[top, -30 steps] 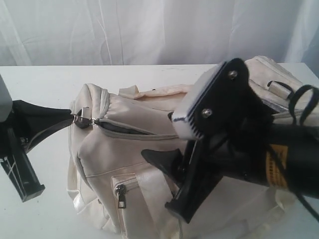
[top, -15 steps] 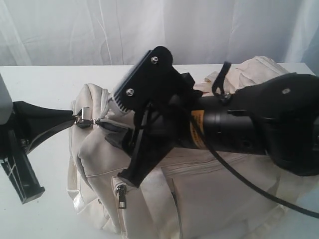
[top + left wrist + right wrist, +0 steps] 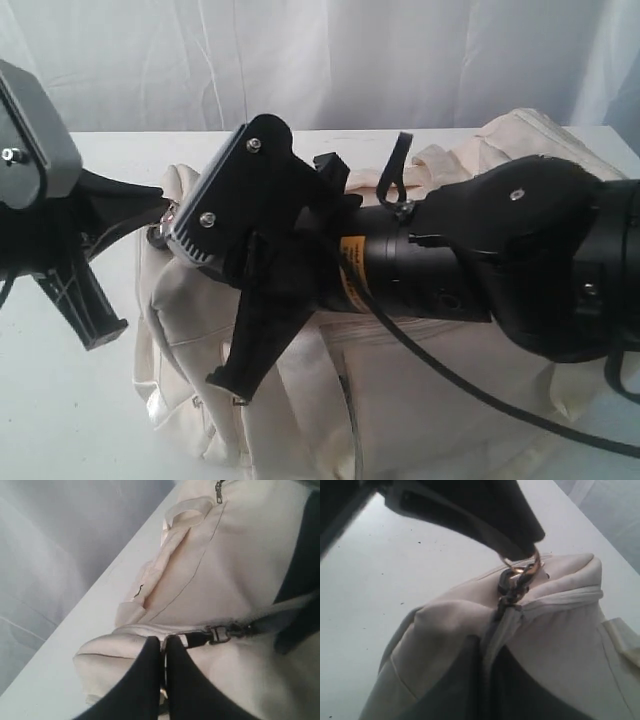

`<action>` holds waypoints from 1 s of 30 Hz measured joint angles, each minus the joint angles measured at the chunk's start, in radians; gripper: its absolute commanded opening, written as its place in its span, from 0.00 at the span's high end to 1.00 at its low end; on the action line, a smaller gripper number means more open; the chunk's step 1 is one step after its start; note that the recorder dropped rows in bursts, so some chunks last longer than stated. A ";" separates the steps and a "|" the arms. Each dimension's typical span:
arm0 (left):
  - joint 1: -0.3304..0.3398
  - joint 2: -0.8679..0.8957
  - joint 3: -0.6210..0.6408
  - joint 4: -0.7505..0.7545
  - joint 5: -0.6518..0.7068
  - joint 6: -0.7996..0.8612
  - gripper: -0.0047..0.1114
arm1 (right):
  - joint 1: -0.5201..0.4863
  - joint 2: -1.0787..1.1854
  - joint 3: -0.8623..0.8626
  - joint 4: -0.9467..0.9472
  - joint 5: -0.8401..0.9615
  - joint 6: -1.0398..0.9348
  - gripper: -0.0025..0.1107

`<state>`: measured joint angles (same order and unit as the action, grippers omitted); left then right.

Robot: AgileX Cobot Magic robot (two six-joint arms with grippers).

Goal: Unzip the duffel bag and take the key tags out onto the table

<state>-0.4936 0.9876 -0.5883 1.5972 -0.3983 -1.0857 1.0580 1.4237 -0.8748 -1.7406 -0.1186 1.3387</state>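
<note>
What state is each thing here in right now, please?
Bag: lying on the table, top hidden.
Zipper: looks closed near the ring; rest hidden.
Left end effector: shut on the ring.
Right end effector: shut at the zipper; hold unclear.

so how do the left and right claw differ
The left claw pinches the metal ring at the duffel bag's end; the right claw sits over the zipper. The left claw reaches in from beside the bag; the right claw lies across it. Both are shut.
</note>
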 measured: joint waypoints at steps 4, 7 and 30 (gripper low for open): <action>-0.014 0.060 -0.036 0.007 0.021 0.008 0.96 | 0.000 -0.036 0.015 0.004 0.050 0.000 0.98; -0.019 0.076 -0.061 0.015 0.021 0.011 0.96 | 0.000 -0.051 0.032 0.008 0.072 0.000 0.98; -0.034 0.175 -0.127 0.052 0.059 0.026 0.96 | -0.002 -0.090 0.061 0.011 0.145 0.020 0.83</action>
<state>-0.5279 1.1622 -0.7151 1.6495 -0.3394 -1.0598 1.0562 1.3340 -0.8140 -1.7299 0.0264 1.3592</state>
